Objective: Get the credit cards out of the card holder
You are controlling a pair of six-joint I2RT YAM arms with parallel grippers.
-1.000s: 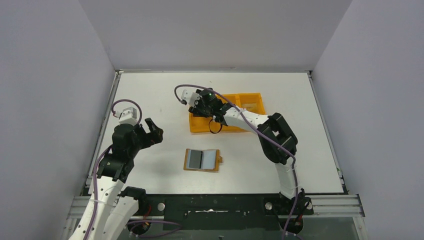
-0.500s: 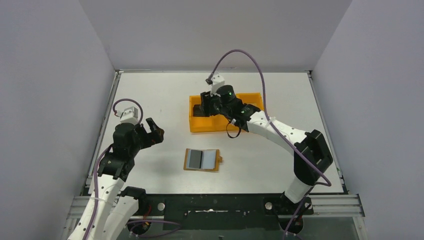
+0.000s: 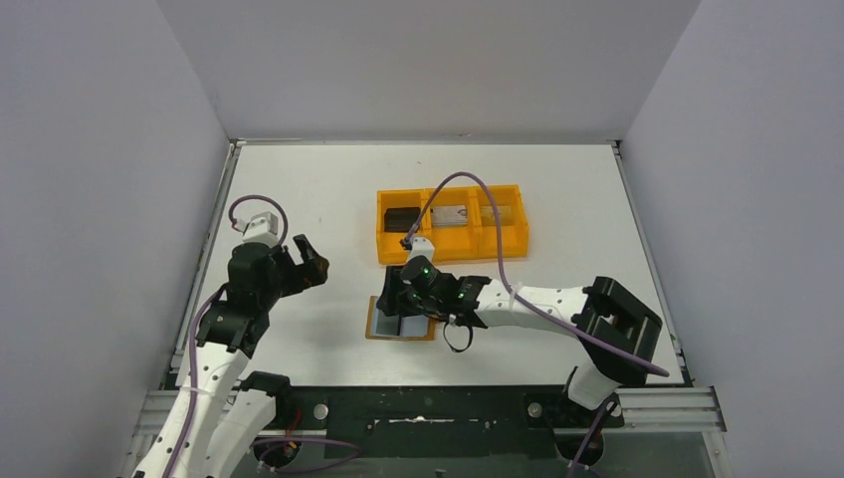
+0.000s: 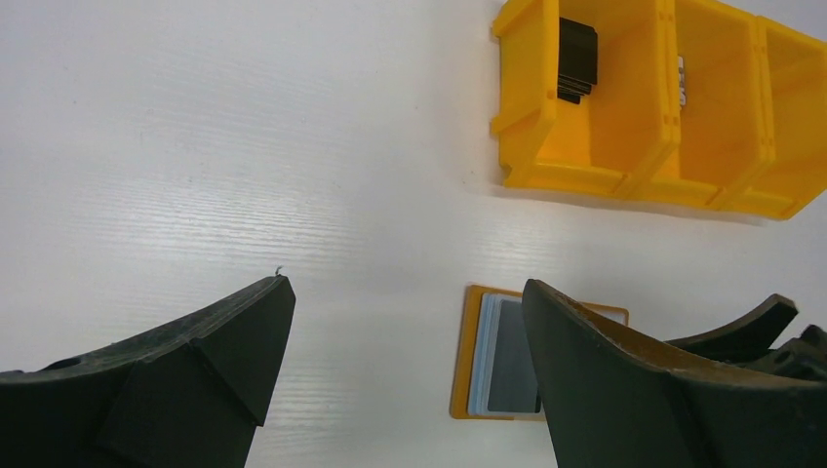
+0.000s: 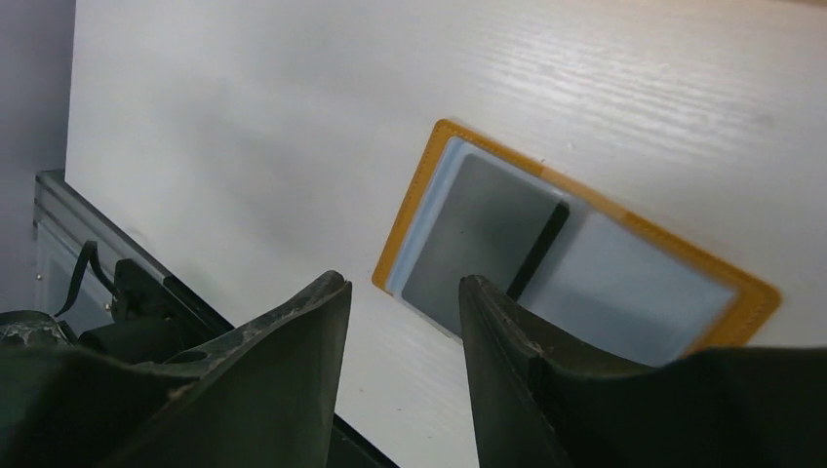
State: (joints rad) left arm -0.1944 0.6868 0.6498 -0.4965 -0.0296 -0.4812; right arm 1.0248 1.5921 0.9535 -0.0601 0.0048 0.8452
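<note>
The tan-brown card holder (image 3: 377, 330) lies open on the table near the front edge. In the right wrist view its tan rim (image 5: 414, 210) frames a dark grey credit card (image 5: 478, 229) over a grey-blue one in its left half; the right half (image 5: 634, 283) shows a pale grey pocket. My right gripper (image 3: 391, 300) hovers open and empty over the left half, its fingertips (image 5: 336, 283) slightly apart. My left gripper (image 3: 305, 257) is open and empty, left of the holder; its view shows the cards (image 4: 507, 356).
The orange three-compartment tray (image 3: 453, 246) stands behind the holder. It holds a dark card (image 3: 401, 218) in its left compartment and a silvery one (image 3: 453, 214) in the middle. It also shows in the left wrist view (image 4: 624, 146). The black table frame runs along the front edge.
My right arm has swung from the orange tray's left compartment forward and down to the open card holder. The left arm has barely moved.
</note>
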